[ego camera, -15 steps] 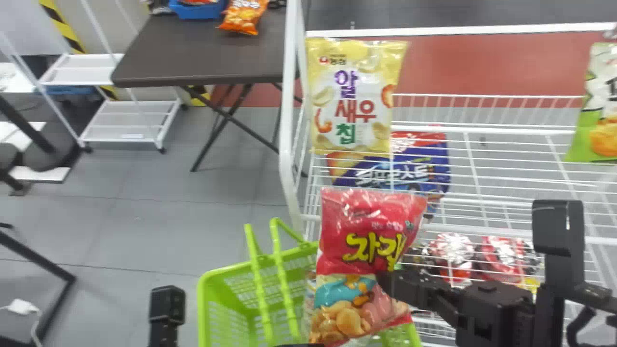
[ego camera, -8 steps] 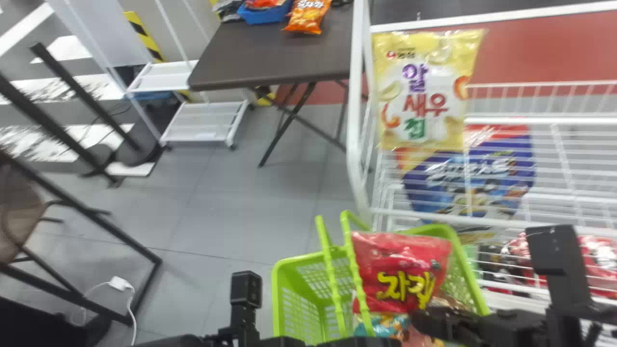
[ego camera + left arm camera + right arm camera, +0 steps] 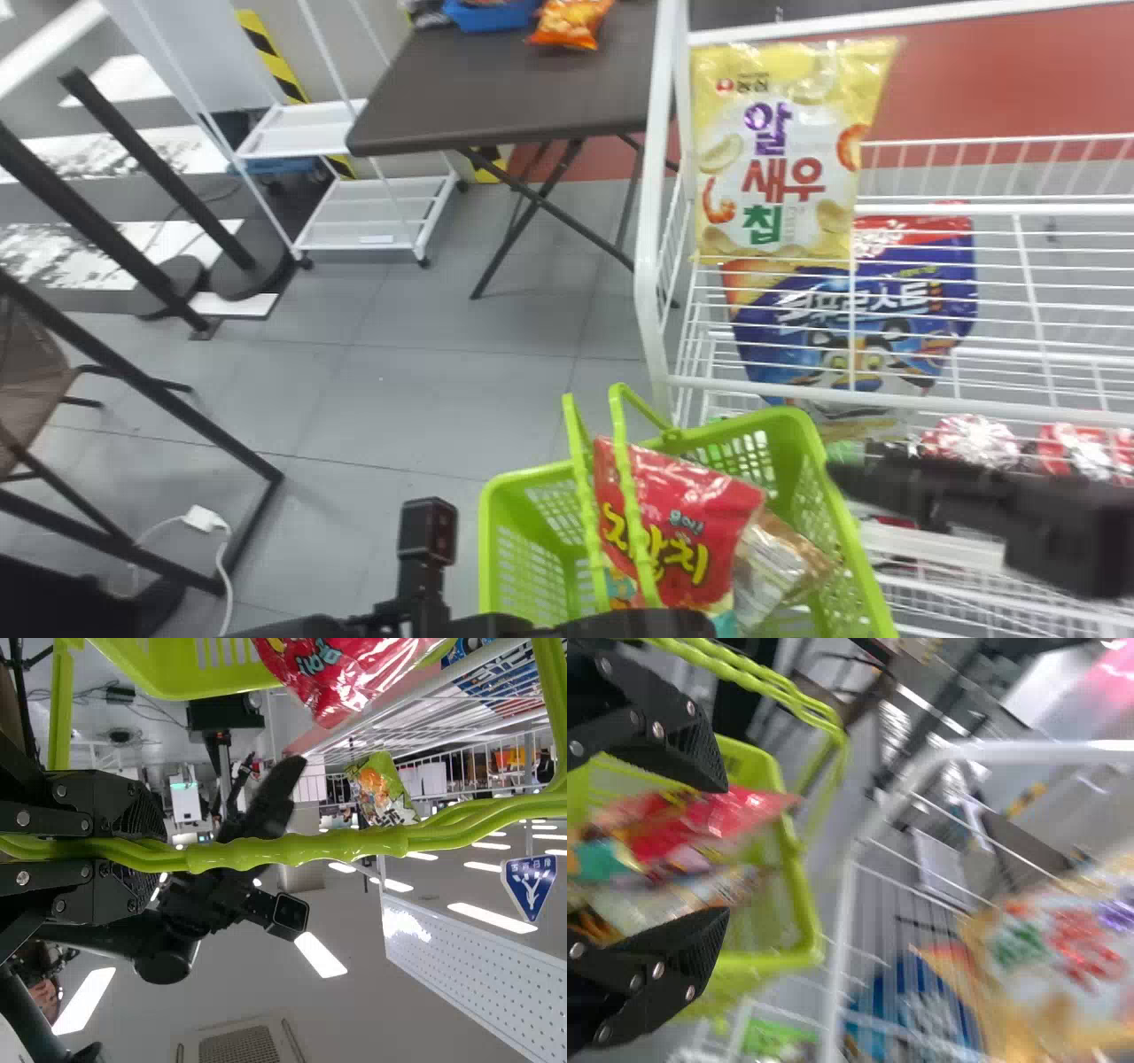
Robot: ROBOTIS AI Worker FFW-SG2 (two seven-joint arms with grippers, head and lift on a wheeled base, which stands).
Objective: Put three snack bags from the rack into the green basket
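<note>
The green basket (image 3: 524, 474) sits at the bottom of the head view. Inside it a red snack bag (image 3: 687, 509) leans behind the handles, beside a silver-brown bag (image 3: 772, 567). My left gripper (image 3: 633, 624) is at the bottom edge; in the left wrist view the left gripper (image 3: 146, 853) is shut on the basket handles (image 3: 301, 849). To the right of the red bag, over the basket's right rim, is my right gripper (image 3: 873, 487). In the right wrist view the right gripper (image 3: 723, 850) stands open. On the rack (image 3: 654, 266) are a yellow bag (image 3: 784, 159) and a blue bag (image 3: 850, 337).
The rack's wire shelves fill the right side, with red-and-silver packs (image 3: 970, 443) on a lower level. A dark table (image 3: 496, 97) with an orange bag (image 3: 571, 22) stands behind on the left. Black posts and a chair (image 3: 35, 381) are at far left.
My right gripper has let go of the red bag, which has gone down into the basket, and has drawn away to the right. The head view has turned left.
</note>
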